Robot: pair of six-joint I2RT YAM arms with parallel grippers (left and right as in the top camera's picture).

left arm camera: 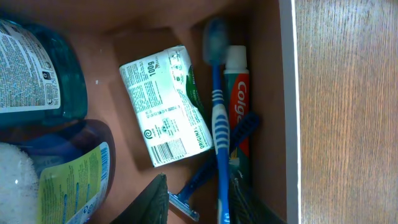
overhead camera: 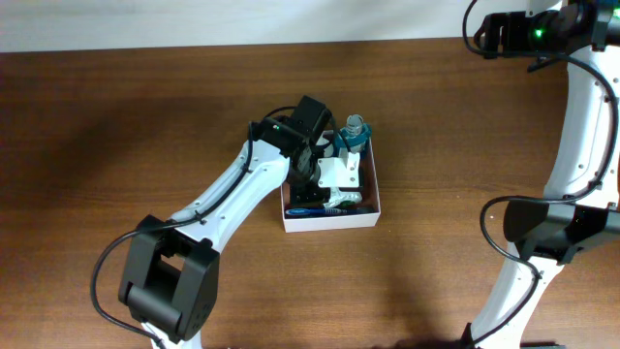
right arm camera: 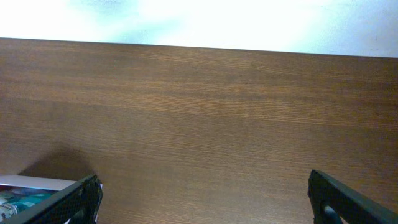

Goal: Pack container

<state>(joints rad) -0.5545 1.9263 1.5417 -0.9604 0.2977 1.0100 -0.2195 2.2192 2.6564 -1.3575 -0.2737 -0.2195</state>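
Note:
The container (overhead camera: 329, 221), a shallow white-walled box with a reddish-brown floor (left arm camera: 118, 93), sits mid-table. Inside lie a white soap pack (left arm camera: 165, 106), a blue toothbrush (left arm camera: 217, 124) resting on a Colgate toothpaste tube (left arm camera: 237, 93), a blue razor (left arm camera: 186, 202) and two bottles (left arm camera: 31, 68) (left arm camera: 68, 174). My left gripper (left arm camera: 202, 208) hangs low inside the container (left arm camera: 287, 93), jaws parted, with the razor head and the toothbrush handle lying between its fingers and nothing clamped. My right gripper (right arm camera: 205, 199) stands wide open over bare table, far from the container.
The wooden table (overhead camera: 116, 116) runs around the container on all sides. The right arm (overhead camera: 581, 107) stands along the table's right edge. A pale wall (right arm camera: 199, 18) borders the table's far side.

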